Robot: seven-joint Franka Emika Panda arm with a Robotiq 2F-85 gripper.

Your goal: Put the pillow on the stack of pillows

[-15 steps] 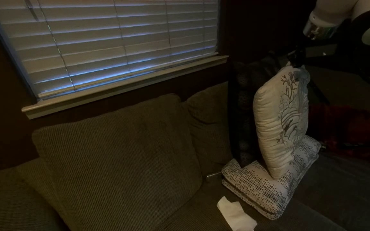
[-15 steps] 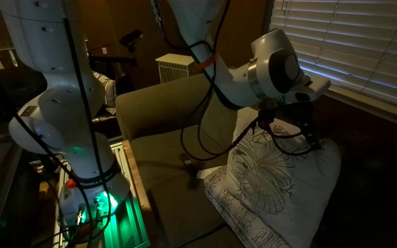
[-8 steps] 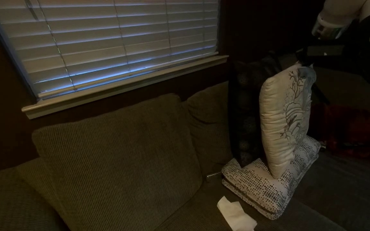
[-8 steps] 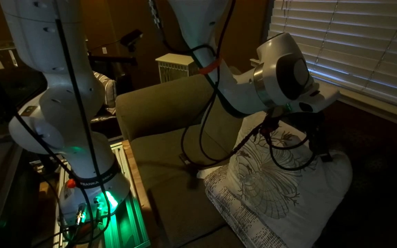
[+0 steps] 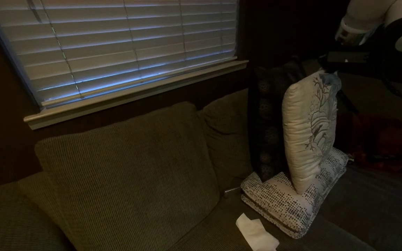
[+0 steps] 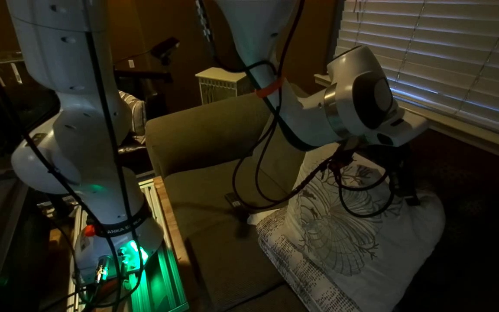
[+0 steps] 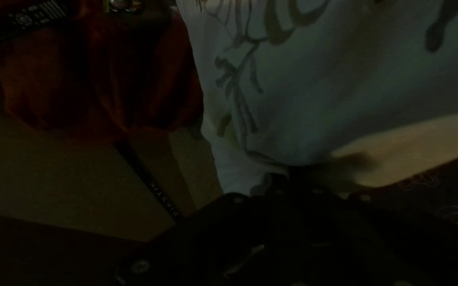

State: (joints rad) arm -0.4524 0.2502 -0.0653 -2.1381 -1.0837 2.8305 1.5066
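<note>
Standing corner-down, long axis nearly vertical, the pillow is pinched by the jaws.

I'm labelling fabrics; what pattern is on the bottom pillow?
Bottom pillow: dark dots on white, clearest in an exterior view.

Pillow: matt cloth, embroidered, puckered along the side. Sofa cushion: ribbed matt cloth. Wrist housing: smooth, plastic-looking. Band: shiny, metal-looking.
</note>
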